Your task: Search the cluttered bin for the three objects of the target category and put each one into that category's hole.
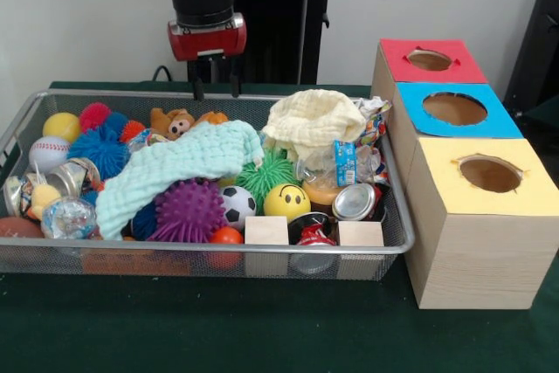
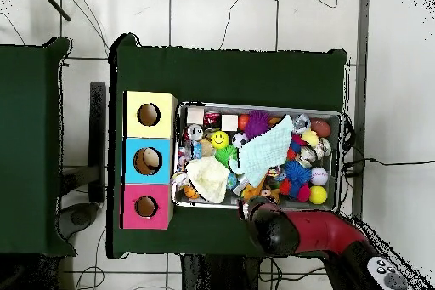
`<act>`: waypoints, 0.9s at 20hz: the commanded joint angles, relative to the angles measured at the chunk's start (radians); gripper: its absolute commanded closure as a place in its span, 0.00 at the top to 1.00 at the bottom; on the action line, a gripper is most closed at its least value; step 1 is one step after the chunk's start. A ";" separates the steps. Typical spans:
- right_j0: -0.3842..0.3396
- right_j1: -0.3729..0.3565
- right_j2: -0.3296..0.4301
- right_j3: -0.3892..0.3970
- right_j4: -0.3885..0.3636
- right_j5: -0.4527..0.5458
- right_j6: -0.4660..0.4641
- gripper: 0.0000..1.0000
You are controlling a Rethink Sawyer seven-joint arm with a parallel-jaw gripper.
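Note:
My gripper point(image 1: 217, 90) hangs open and empty over the far rim of the wire bin point(image 1: 218, 249), just behind a brown teddy bear point(image 1: 179, 121). In the bin, a mint cloth point(image 1: 175, 163) and a cream cloth point(image 1: 314, 120) cover part of the clutter. Around them lie spiky balls in purple point(image 1: 188, 210), green point(image 1: 266, 172) and blue point(image 1: 100, 150), a smiley ball point(image 1: 286, 202), a soccer ball point(image 1: 236, 205), a baseball point(image 1: 48, 153), two wooden blocks point(image 1: 266, 231), crushed cans point(image 1: 355, 201) and wrappers point(image 1: 345, 163). From overhead the arm's head point(image 2: 273, 225) hides the gripper at the bin's edge point(image 2: 255, 105).
Right of the bin stands a row of wooden boxes, each with a round hole in its top: red point(image 1: 429, 59), blue point(image 1: 454, 108) and yellow point(image 1: 490, 174). Overhead they sit left of the bin, yellow point(image 2: 149, 115) farthest from the base. Green cloth point(image 1: 262, 329) covers the table.

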 commanded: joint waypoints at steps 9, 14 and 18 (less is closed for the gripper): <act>-0.029 0.106 0.021 -0.183 -0.059 0.042 -0.020 1.00; -0.017 0.176 -0.004 -0.224 -0.101 0.006 -0.010 1.00; -0.010 0.190 -0.022 -0.245 -0.124 0.012 -0.008 1.00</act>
